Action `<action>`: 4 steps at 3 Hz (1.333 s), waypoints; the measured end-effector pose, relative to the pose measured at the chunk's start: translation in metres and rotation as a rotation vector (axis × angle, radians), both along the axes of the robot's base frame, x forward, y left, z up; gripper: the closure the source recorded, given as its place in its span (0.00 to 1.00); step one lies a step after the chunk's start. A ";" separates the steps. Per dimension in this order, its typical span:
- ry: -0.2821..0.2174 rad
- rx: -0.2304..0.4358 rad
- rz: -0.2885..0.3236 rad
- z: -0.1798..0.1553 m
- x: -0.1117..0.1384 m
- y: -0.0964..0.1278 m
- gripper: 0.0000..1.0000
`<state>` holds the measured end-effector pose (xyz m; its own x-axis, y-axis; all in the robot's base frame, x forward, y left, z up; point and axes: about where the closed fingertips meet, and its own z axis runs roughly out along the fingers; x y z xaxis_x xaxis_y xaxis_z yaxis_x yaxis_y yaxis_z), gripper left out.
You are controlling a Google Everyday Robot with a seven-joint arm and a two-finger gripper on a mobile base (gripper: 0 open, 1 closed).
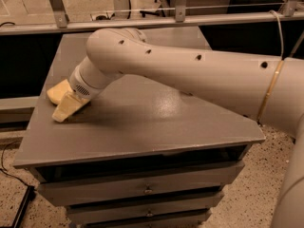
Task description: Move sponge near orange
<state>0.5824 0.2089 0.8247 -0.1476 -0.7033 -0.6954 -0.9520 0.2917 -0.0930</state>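
Observation:
My gripper [55, 106] is low over the left edge of the grey table [142, 127], at the end of my large white arm [190, 75]. Its two yellowish blocky fingers [60, 91] are partly open and closing on the yellow sponge between them. The orange does not show; my arm covers much of the table's back and right part, so it may be hidden behind it.
The table is a grey cabinet with drawers [147, 190] below its front edge. A metal rail [156, 20] runs along behind it. Speckled floor lies to the left and right, with a black cable [9, 175] at lower left.

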 end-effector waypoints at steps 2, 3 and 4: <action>-0.064 0.004 -0.030 0.031 0.009 -0.026 0.85; -0.130 -0.017 -0.044 0.078 0.018 -0.066 1.00; -0.131 -0.017 -0.044 0.078 0.018 -0.066 1.00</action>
<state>0.6000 0.1430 0.9023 -0.0874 -0.7103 -0.6985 -0.9178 0.3300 -0.2207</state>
